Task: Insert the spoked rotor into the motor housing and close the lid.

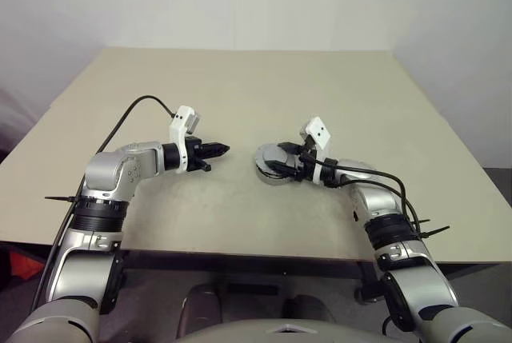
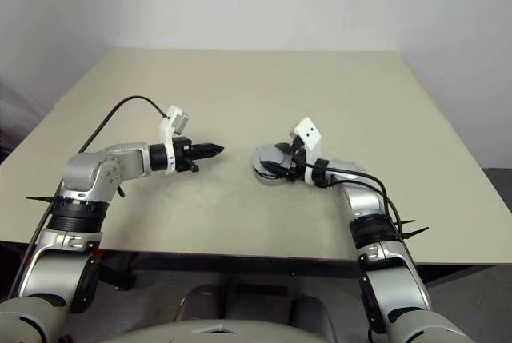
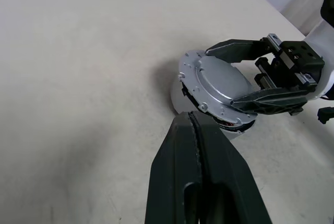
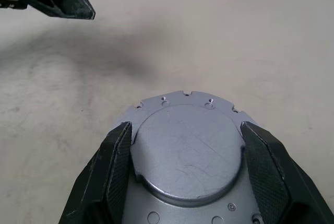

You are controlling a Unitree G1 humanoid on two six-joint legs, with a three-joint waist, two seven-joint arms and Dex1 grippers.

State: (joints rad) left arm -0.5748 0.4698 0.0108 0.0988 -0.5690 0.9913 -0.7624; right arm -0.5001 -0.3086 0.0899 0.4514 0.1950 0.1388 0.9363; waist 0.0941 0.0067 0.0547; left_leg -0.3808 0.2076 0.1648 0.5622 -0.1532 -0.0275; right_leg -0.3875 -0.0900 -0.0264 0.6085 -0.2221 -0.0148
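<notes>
The motor housing (image 1: 273, 177) stands on the table, right of centre. A round silver lid (image 3: 219, 80) lies on top of it, slightly tilted, and hides the spoked rotor. My right gripper (image 1: 276, 161) reaches in from the right and is shut on the lid, one black finger (image 4: 116, 169) against each side of its raised centre. The left gripper (image 1: 218, 150) hovers a short way to the left of the housing, shut and holding nothing, with its tip pointing at the housing.
The beige table (image 1: 240, 87) is bare around the housing. Its front edge runs just below both forearms. A pale wall rises behind the far edge.
</notes>
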